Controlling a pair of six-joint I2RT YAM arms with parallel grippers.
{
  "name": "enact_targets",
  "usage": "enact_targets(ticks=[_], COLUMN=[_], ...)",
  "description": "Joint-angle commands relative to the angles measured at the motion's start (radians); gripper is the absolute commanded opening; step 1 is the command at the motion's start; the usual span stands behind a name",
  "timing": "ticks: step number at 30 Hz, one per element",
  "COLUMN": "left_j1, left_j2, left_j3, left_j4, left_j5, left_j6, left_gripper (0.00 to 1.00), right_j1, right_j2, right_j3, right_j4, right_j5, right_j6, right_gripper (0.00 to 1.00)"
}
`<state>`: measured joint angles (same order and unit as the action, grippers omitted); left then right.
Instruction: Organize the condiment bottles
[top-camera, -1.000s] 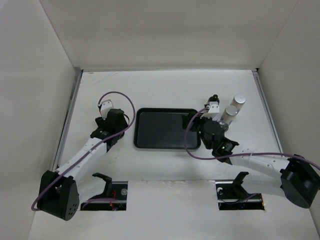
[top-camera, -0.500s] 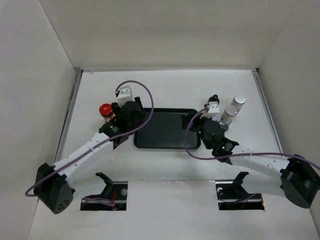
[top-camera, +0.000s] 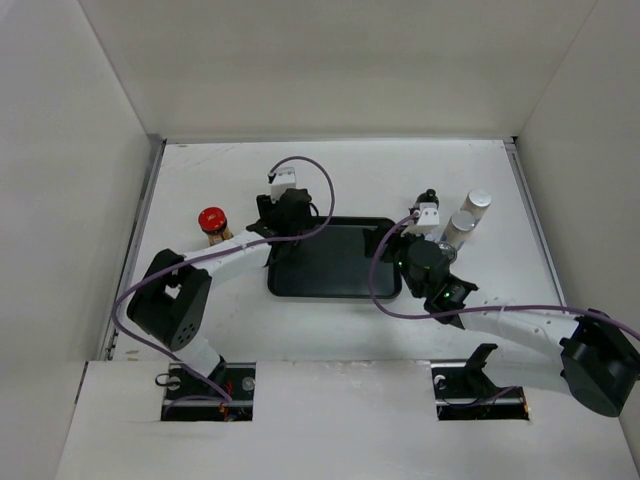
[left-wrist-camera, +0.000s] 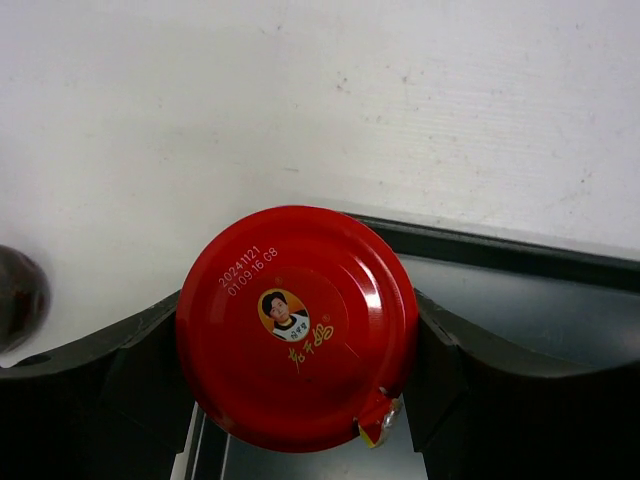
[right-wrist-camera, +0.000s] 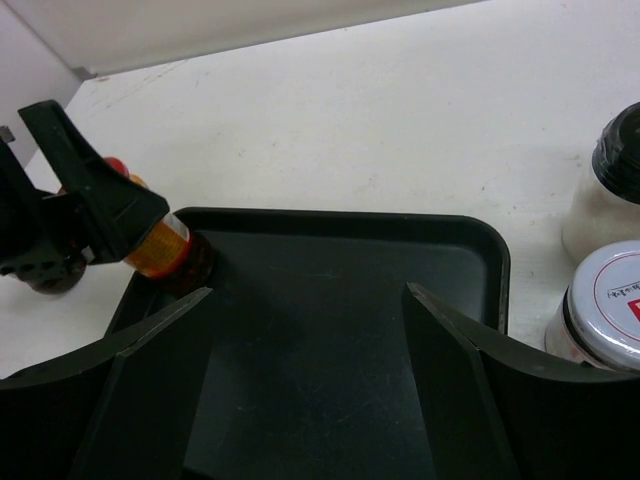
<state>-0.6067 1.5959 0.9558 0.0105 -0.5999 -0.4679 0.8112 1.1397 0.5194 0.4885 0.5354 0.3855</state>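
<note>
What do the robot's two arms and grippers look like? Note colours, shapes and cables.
Both the left arm and right arm have white links between chunky black joints and bases. A purple cable loops along each, and a small white camera block sits at each wrist. The left gripper and right gripper each have two broad, matte black, wedge-shaped fingers.

Your top view: down on whole tray (top-camera: 330, 262). Left wrist: close above its far-left corner. Right wrist: low, facing across it. Tray shared.
</note>
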Motion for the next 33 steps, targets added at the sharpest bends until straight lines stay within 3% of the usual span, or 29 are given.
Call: enact_targets(ticks=[1, 3, 8, 12, 17, 22, 26, 33], left_j1=[0.018, 0.020, 0.017, 0.012, 0.028, 0.147, 0.281, 0.362], left_j2=[-0.008, 0.010, -0.010, -0.083, -0.273, -0.416, -0.430, -0.374], left_j3=[0.077, 0.074, 0.037, 0.014, -0.063, -0.104, -0.109, -0.137], left_j4=[0.189, 0.201, 0.232, 0.218, 0.128, -0.090, -0.153, -0.153], left_j5=[-0.015, -0.023, -0.017, -0.020, -0.095, -0.135, -0.071, -0.049], left_j6=[0.018, 0.021, 0.021, 0.021, 0.008, -0.076, -0.118, -0.129], left_gripper=[0.43, 0.51, 0.84, 0.93, 0.94, 0.94, 0.94, 0.93], right_j1=[-0.004, -0.005, -0.007, -0.016, -0.022, -0.025, -0.027, -0.025], right_j2=[0.005, 0.012, 0.005, 0.014, 0.014, 0.012, 0.025, 0.026], right_j3=[0.008, 0.008, 0.007, 0.007, 0.004, 0.004, 0.005, 0.008], right_j4=[0.076, 0.079, 0.079, 0.079, 0.079, 0.079, 0.079, 0.079], right_j5=[-0.022, -0.023, -0.023, -0.026, -0.029, -0.040, -0.048, -0.058], right_j6=[0.010, 0.010, 0.010, 0.015, 0.018, 0.023, 0.033, 0.033], right_gripper=[0.81, 0.81, 0.82, 0.82, 0.82, 0.83, 0.83, 0.85])
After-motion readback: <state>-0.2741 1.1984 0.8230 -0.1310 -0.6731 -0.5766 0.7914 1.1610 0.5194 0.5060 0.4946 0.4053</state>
